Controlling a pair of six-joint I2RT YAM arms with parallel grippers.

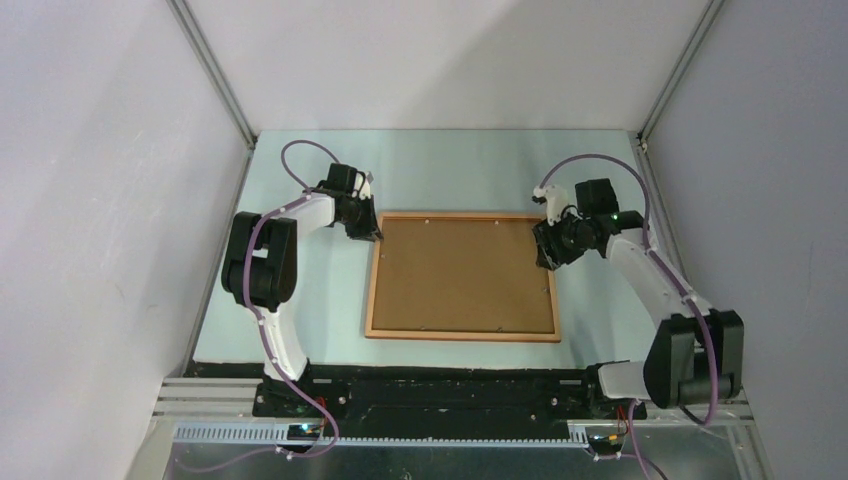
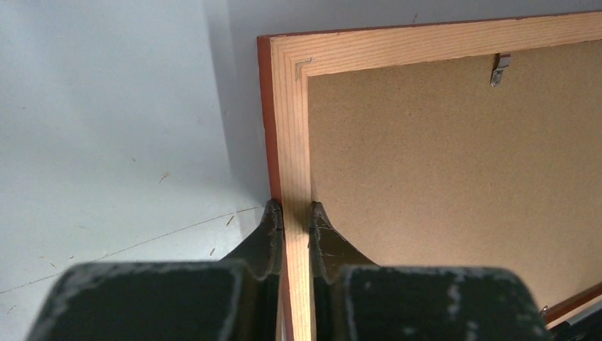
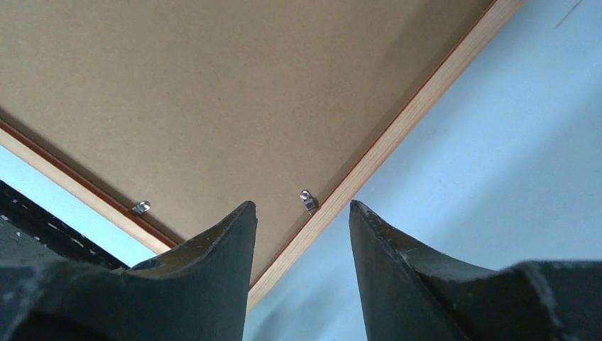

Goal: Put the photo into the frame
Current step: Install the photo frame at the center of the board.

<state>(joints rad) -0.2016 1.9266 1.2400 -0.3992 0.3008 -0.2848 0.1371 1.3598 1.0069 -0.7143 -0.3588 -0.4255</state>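
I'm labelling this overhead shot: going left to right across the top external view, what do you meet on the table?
Left arm's black end effector → thin orange-brown wooden picture frame, lying back up → right arm's black end effector.

frame (image 1: 460, 336) on table (image 1: 300, 300) | backing board (image 1: 462, 275) in frame | right gripper (image 3: 302, 207) apparently over right rail

Frame (image 2: 292, 128) pale grained wood; backing board (image 2: 454, 163) matt, speckled fibreboard.
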